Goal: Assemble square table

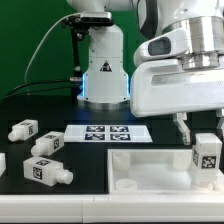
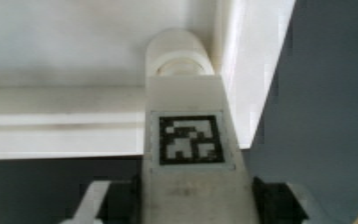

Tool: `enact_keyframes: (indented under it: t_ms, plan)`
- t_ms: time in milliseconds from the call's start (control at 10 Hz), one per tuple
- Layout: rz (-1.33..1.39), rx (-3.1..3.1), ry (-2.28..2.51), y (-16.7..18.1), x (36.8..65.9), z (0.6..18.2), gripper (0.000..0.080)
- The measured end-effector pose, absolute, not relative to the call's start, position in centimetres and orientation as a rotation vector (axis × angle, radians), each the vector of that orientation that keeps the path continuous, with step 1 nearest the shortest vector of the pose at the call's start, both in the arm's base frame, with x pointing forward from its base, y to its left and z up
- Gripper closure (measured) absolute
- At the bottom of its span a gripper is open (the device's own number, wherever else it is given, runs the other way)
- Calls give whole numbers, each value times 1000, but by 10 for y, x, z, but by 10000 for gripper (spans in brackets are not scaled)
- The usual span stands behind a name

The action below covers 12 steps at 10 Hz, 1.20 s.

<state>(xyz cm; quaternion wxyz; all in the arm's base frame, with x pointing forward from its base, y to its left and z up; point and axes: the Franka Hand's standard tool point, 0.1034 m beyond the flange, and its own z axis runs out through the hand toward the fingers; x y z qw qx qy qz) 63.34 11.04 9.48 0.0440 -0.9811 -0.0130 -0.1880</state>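
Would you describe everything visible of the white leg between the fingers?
The short chunky white plastic leg carries a black-and-white square tag. It stands roughly upright, clamped between the fingers, with its rounded far end at a corner of the white square plastic slab, on the exterior view's right.

Table (image 1: 90,160): black top.
Marker board (image 1: 108,132): flat on the table, tags facing up.
Backdrop (image 1: 25,40): green, behind the table.
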Motion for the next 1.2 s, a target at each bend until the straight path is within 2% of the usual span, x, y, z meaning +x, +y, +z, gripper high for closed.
enact_keyframes:
  t_ms: [500,600,700,800,1000,1200]
  plan:
    - [-605,-2993,-40,110,633,95,513]
    - [-605,-2993,-40,110,633,95,289]
    - [-584,-2997,-41,110,632,94,289]
    - [-533,-3008,-41,110,633,94,182]
    - [-403,-3026,-32,114,643,103,156]
    - [-153,-3054,-32,113,641,98,151]
